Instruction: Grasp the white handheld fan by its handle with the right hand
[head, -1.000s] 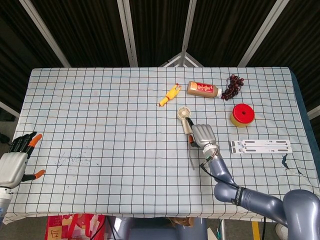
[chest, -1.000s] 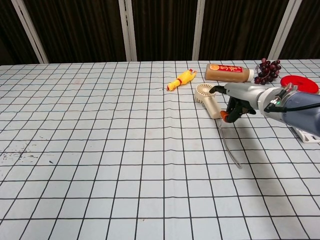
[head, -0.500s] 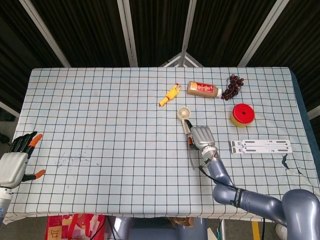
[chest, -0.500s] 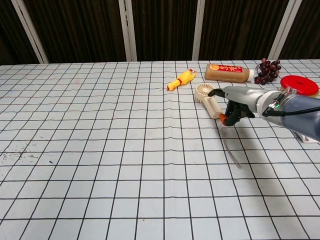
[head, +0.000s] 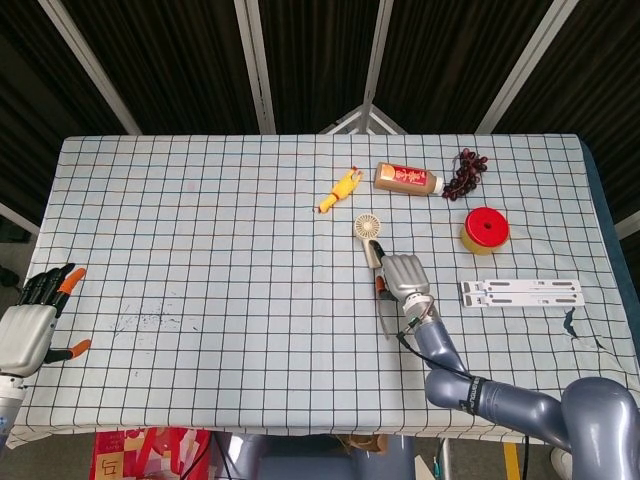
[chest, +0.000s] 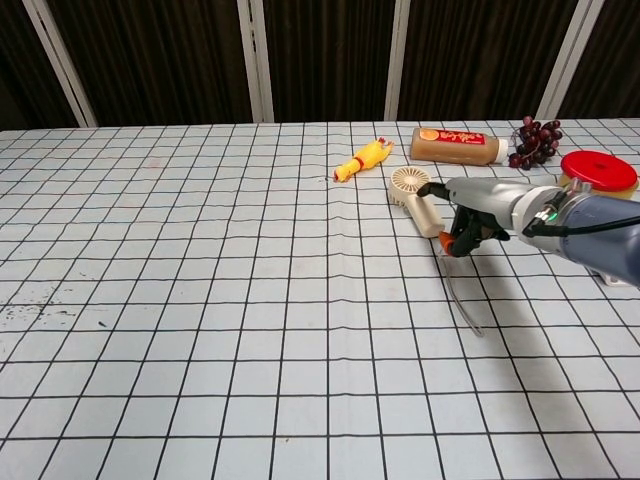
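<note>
The white handheld fan (head: 368, 227) (chest: 409, 184) lies flat on the checked cloth, right of centre, with its handle (chest: 428, 216) pointing toward me. A thin grey strap (chest: 462, 300) trails from the handle's end. My right hand (head: 404, 276) (chest: 482, 203) hovers low just right of the handle. A black finger reaches toward the fan head, and its orange-tipped thumb is at the handle's end. The fingers are not wrapped around the handle. My left hand (head: 27, 326) stays at the table's near left edge, fingers spread, holding nothing.
Behind the fan lie a yellow rubber chicken (head: 340, 190), a brown bottle (head: 408, 180) and dark grapes (head: 466, 172). A red round lid (head: 485, 228) and a white flat stand (head: 520, 292) sit to the right of my right hand.
My right hand has slid a little to the left, closer against the fan's handle. The fan and my left hand have not moved.
</note>
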